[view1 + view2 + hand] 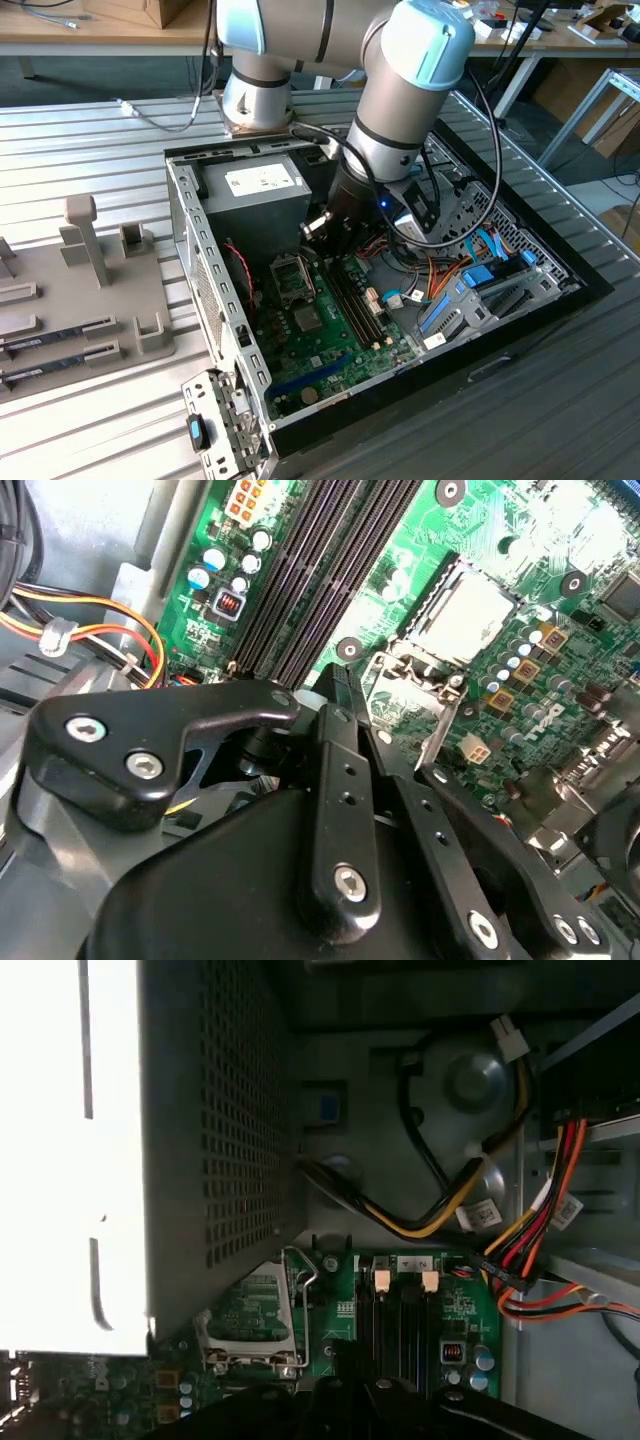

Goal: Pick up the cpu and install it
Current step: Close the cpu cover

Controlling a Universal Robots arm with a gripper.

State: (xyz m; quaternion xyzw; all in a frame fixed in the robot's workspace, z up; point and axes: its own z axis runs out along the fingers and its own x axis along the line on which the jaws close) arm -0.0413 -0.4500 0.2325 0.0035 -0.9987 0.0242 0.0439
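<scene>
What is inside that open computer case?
A green circuit board lies on its floor, with a grey metal box beside it and coloured cables. The robot's arm reaches in and covers part of the board, so whatever sits beneath it is hidden.

In the exterior view the arm (400, 90) comes in from the top middle of the frame, with silver-grey tubes and joints capped in pale blue. One joint (255, 95) stands upright at upper centre-left. A larger one beside it tilts down toward the exterior view's left. Below it the wrist (385, 165) narrows into the black gripper (320, 235), which points down and leftward near the frame's centre. A small blue light (383, 205) glows on the wrist. In both wrist views the gripper's (335, 680) black bolted links (340, 1400) show close up.
</scene>
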